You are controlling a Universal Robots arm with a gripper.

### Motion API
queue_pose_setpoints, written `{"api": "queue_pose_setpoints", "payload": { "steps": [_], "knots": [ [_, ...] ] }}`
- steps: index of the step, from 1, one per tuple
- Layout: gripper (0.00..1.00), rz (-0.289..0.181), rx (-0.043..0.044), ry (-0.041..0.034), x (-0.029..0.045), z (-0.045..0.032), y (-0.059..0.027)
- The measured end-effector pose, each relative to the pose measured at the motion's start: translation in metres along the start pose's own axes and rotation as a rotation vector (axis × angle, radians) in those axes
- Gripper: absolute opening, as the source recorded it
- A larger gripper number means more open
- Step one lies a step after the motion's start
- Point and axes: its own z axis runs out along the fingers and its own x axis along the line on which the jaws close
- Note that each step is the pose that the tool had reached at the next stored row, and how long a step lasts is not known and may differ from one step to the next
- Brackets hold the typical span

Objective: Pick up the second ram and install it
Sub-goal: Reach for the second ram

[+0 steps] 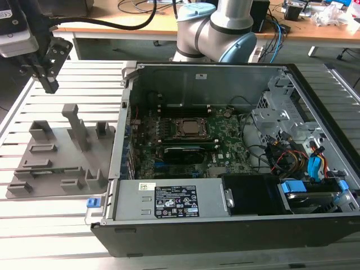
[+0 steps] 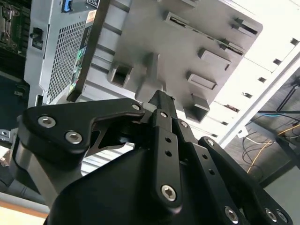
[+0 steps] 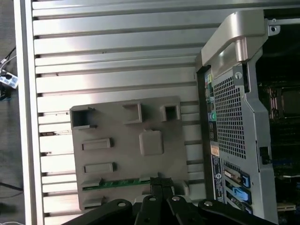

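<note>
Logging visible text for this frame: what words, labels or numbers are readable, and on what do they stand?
Nothing is legible.
The black-and-white label on the power supply: print too small to read.
The yellow sticker beside it: blurred.
The orange sticker on the case's rear panel, in the first wrist view: unreadable.

Thin green circuit-board stick [image 3: 117, 183] in flat grey plastic holder plate [image 3: 122, 140]: one end hidden behind the black gripper [image 3: 160, 181] in the first wrist view. Gripper body cut off by the picture's edge there, as is the metal computer case [image 3: 229, 117]. Exterior view: plate slot contents too small to tell; grey robot arm [image 1: 225, 28] cut off by top edge.
</note>
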Motion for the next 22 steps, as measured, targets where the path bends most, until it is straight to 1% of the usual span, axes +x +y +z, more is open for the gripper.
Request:
{"api": "queue_pose_setpoints", "payload": {
  "steps": [1,2,3,4,5,6,7,8,9,10,11,12,13,14,22],
  "knots": [
    [0.11,-0.002,0.0119,0.0136,0.0006,0.0001,-0.0001],
    [0.11,-0.009,0.0301,0.026,0.001,0.0001,-0.0001],
    [0.11,-0.019,0.0408,0.0298,0.002,0.0002,-0.0002],
    [0.11,-0.027,0.0408,0.0301,0.0033,0.0003,-0.0003],
    [0.11,-0.032,0.039,0.0304,0.0046,0.0004,-0.0004],
    [0.11,-0.035,0.0286,0.031,0.008,0.0007,-0.0006],
    [0.11,-0.036,0.0131,0.0319,0.0126,0.0009,-0.001],
    [0.11,-0.036,-0.0002,0.0327,0.0197,0.0012,-0.0015],
    [0.11,-0.037,-0.0002,0.0327,0.0248,0.0012,-0.0022],
    [0.11,-0.039,0.0018,0.0327,0.0306,0.0011,-0.003],
    [0.11,-0.041,0.0022,0.0327,0.0337,0.0012,-0.0042],
    [0.11,-0.042,0.0023,0.0328,0.035,0.0013,-0.0054],
    [0.11,-0.045,0.0022,0.033,0.0365,0.0015,-0.0086],
    [0.11,-0.049,0.0022,0.0331,0.0377,0.002,-0.0129],
    [0.11,-0.05,0.0022,0.0332,0.0378,0.002,-0.0135]
  ]
}}
